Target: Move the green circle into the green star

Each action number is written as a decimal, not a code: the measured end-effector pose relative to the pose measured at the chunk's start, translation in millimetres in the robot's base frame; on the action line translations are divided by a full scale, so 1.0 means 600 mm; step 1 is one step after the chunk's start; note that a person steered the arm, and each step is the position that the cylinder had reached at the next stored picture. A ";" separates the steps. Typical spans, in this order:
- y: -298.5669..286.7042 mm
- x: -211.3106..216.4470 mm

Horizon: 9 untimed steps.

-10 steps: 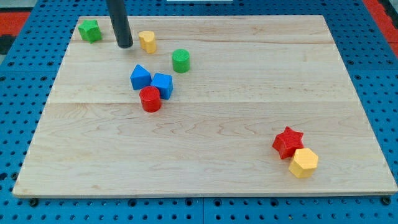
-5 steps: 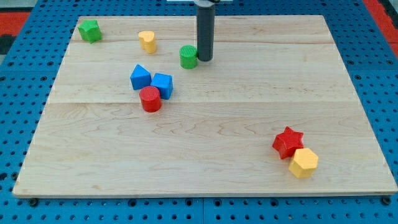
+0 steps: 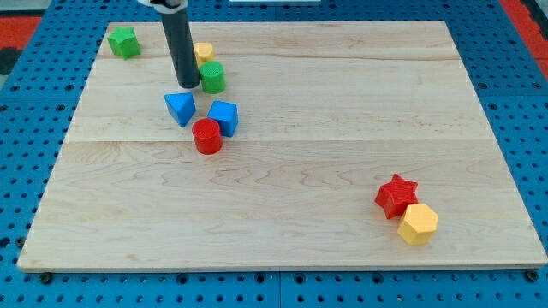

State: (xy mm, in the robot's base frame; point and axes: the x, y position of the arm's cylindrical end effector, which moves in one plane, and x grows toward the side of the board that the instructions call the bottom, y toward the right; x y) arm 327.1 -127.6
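— What's nearest the view's bottom?

— A yellow block [image 3: 418, 224] touching a red star [image 3: 396, 195], well apart from my work. Farther up, a red cylinder [image 3: 206, 136] sits against a blue cube [image 3: 223, 116], with a blue triangle [image 3: 180, 108] just beside them.

— And the piece you want?

— The green circle [image 3: 212, 77] lies beyond those, touching a yellow block [image 3: 203, 54] behind it. My tip [image 3: 188, 85] rests just at the circle's left side. I have no jaws; the bare rod can only shove.

— How will it handle?

— I judge it light, rigid and quick to slide; being round, it may roll off a glancing push. So I should press from its right side, square on.

— Room?

— The green star [image 3: 124, 41] waits at the top left corner, near the wooden board's [image 3: 300, 214] edge. The lane between looks open, though overshooting could send it off.
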 end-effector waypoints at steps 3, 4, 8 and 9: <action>0.183 0.025; 0.066 -0.078; 0.140 -0.192; 0.058 -0.208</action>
